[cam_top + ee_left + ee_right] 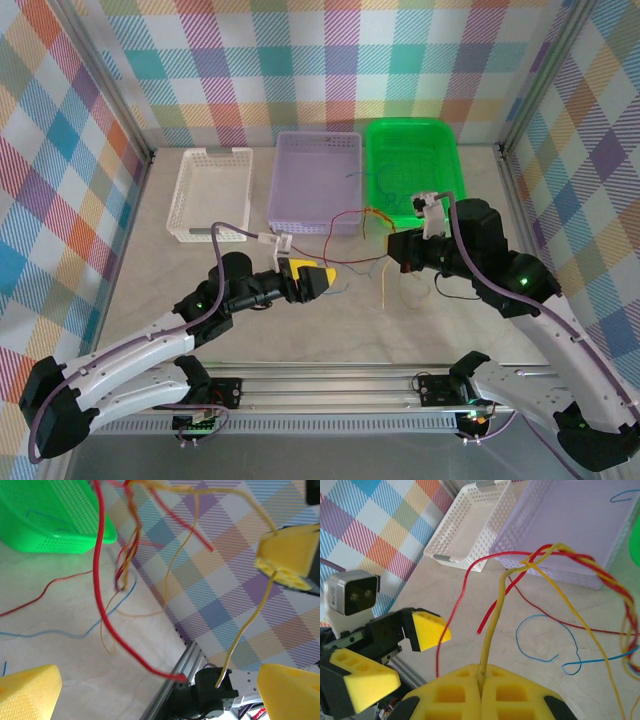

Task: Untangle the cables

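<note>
The cables are a tangle of red, yellow and blue wires (372, 215) hanging between the two grippers in front of the baskets. My right gripper (481, 679) is shut on a thick yellow cable (494, 615), which rises to a twisted red and yellow knot (540, 557). A blue cable (546, 636) lies looped on the table below. My left gripper (322, 278) is open, its yellow fingertips (25, 692) wide apart. A red cable (127, 647) hangs across the gap between them without being gripped. My right gripper (393, 247) hovers just right of the left one.
Three baskets stand at the back: white (212, 192), purple (315, 180) with a blue wire (622, 495) inside, and green (413, 165) with thin wires in it. The aluminium rail (330, 385) runs along the near edge. Checked walls enclose the table.
</note>
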Available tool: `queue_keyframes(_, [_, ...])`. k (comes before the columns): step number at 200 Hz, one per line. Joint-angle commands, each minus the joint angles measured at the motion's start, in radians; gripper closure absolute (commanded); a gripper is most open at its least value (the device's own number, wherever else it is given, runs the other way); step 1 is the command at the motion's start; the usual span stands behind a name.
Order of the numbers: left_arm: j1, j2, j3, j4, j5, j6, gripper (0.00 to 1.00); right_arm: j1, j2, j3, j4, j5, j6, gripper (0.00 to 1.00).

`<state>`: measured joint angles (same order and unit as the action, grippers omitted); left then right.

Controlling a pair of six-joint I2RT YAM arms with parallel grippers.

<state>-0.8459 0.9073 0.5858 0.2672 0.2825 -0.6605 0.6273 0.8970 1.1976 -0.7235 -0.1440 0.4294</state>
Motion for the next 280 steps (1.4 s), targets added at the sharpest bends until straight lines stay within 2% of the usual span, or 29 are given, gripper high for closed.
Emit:
queue_keyframes(1, [-0.013, -0.003, 0.011, 0.032, -0.036, 0.028, 0.0, -0.003, -0.012, -0.017, 0.045, -0.053, 0.01, 1.0])
queue_keyframes(42, [-0.01, 0.004, 0.037, 0.009, -0.093, 0.048, 0.0, -0.003, -0.004, -0.046, 0.063, -0.112, 0.017, 1.0])
queue_keyframes(94, [-0.009, 0.055, 0.068, -0.001, -0.1, 0.051, 0.0, -0.002, -0.005, -0.078, 0.093, -0.168, 0.029, 1.0])
queue_keyframes(132, [-0.006, 0.093, 0.087, 0.02, -0.076, 0.05, 0.13, -0.001, -0.012, -0.087, 0.101, -0.185, 0.032, 1.0])
queue_keyframes(163, [-0.005, 0.117, 0.093, 0.026, -0.066, 0.049, 0.19, 0.0, -0.018, -0.089, 0.107, -0.201, 0.036, 1.0])
queue_keyframes(182, [-0.005, 0.12, 0.092, 0.022, -0.068, 0.049, 0.3, 0.0, -0.024, -0.093, 0.112, -0.201, 0.039, 1.0])
queue_keyframes(201, [-0.001, 0.114, 0.097, 0.012, -0.068, 0.049, 0.47, 0.0, -0.031, -0.095, 0.105, -0.182, 0.037, 1.0])
queue_keyframes(251, [0.005, 0.066, 0.106, -0.061, -0.103, 0.057, 1.0, -0.001, -0.036, -0.108, 0.089, -0.141, 0.029, 1.0])
queue_keyframes(280, [0.011, 0.019, 0.118, -0.14, -0.155, 0.064, 1.0, -0.001, -0.043, -0.121, 0.067, -0.071, 0.023, 1.0])
